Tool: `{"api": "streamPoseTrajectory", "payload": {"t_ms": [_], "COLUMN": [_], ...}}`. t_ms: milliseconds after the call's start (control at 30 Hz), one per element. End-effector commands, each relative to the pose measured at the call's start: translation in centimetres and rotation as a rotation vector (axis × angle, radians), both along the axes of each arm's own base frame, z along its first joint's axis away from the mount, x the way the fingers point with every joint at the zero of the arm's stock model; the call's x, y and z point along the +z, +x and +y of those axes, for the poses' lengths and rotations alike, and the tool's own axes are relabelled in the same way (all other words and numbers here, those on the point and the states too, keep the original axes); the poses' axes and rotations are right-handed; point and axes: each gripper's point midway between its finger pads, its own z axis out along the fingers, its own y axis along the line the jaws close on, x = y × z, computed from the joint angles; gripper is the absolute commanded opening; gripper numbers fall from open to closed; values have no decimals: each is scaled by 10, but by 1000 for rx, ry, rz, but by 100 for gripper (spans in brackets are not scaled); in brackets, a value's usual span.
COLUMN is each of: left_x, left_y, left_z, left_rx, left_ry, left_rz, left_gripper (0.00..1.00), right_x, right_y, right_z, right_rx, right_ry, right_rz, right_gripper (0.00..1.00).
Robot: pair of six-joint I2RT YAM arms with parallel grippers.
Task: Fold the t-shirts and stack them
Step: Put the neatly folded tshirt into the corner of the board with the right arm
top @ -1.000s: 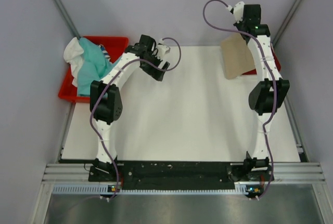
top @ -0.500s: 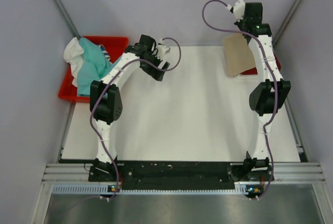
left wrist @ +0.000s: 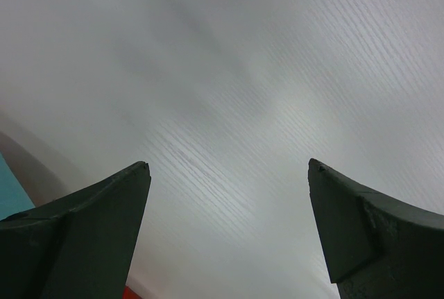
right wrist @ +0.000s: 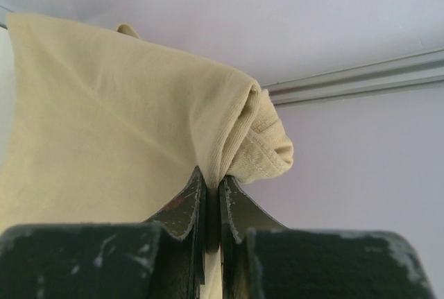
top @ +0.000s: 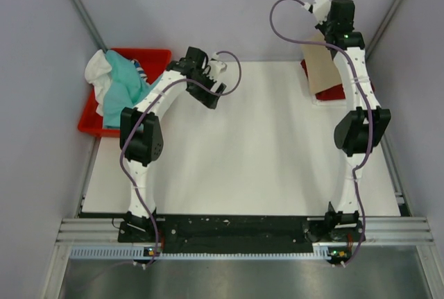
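Folded tan-beige t-shirt (top: 320, 70) hangs over the dark red t-shirt (top: 331, 93) at the far right corner of the table (top: 257, 146). Right gripper (right wrist: 210, 182) has its jaws clamped tight on a fold; judged best to lower the shirt flat and square its edges on the stack before release. Left gripper (left wrist: 229, 167) gapes wide, empty; no brand, label or writing legible.

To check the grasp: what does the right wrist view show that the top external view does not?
Only right wrist: the right gripper shut on a bunched edge of the tan-beige t-shirt. Only top external: the red tray holding the teal t-shirt and white t-shirt, and the left gripper. Both: the tan-beige t-shirt itself.
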Motion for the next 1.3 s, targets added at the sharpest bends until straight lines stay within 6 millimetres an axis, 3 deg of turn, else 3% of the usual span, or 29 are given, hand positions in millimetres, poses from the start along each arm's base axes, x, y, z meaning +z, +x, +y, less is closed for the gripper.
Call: {"api": "streamPoseTrajectory", "payload": {"t_ms": [0, 200, 233, 400, 633, 800, 867, 967, 1000, 1067, 1133, 1267], "left_x": [6, 4, 4, 1, -1, -6, -9, -13, -13, -13, -10, -6], "left_y": [-2, -1, -1, 0, 1, 0, 0, -2, -3, -5, -5, -6], "left_z": [3, 5, 5, 4, 7, 7, 8, 7, 7, 6, 5, 2], "left_rx": [-14, -10, -11, -9, -3, -2, -3, -3, -3, -10, -15, -22], "left_ry": [15, 24, 25, 32, 55, 58, 61, 66, 64, 56, 50, 42], "left_rz": [-14, -9, -6, 4, 7, 19, 28, 43, 47, 52, 51, 42], "left_gripper": [99, 99, 99, 99, 99, 99, 99, 99, 99, 99, 99, 99], "right_x": [34, 20, 17, -28, -59, -64, -50, -17, -7, 9, 13, -6], "right_y": [7, 27, 28, 44, 66, 76, 79, 76, 72, 66, 64, 57], "right_z": [-17, -39, -57, -67, -88, -110, -126, -154, -163, -172, -167, -115], "right_rx": [-2, -37, -61, 41, 70, 19, -40, -166, -204, -235, -211, -38], "right_ry": [-72, -123, -122, -187, -170, -197, -194, -149, -122, -76, -25, 172], "right_rz": [-116, -136, -136, -56, -55, -110, -191, -358, -398, -442, -427, -272], "right_gripper": [0, 0, 0, 0, 0, 0, 25, 71, 98, 99, 99, 99]}}
